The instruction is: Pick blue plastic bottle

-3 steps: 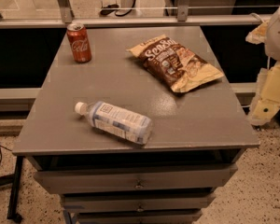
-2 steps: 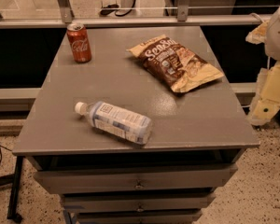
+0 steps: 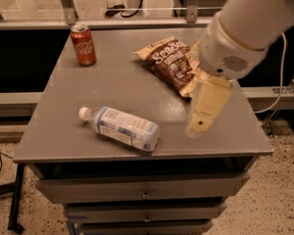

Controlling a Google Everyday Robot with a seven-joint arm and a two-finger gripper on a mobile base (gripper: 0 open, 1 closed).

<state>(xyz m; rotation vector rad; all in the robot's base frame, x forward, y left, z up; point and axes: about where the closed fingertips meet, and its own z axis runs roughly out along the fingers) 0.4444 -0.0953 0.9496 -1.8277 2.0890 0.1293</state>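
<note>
Gripper (image 3: 203, 114) hangs right of the blue plastic bottle (image 3: 122, 128).
Reaching step: next go left, down. Grip? Open, empty.

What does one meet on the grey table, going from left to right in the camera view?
Red Coca-Cola can → blue plastic bottle → brown snack bag → gripper, hovering over the right side of the table.

I read this as a lab or workshop: grey metal drawer cabinet (image 3: 112, 77), speckled floor (image 3: 284, 199), steel posts (image 3: 67, 1) behind. My gripper (image 3: 202, 119) hangs over its top.
</note>
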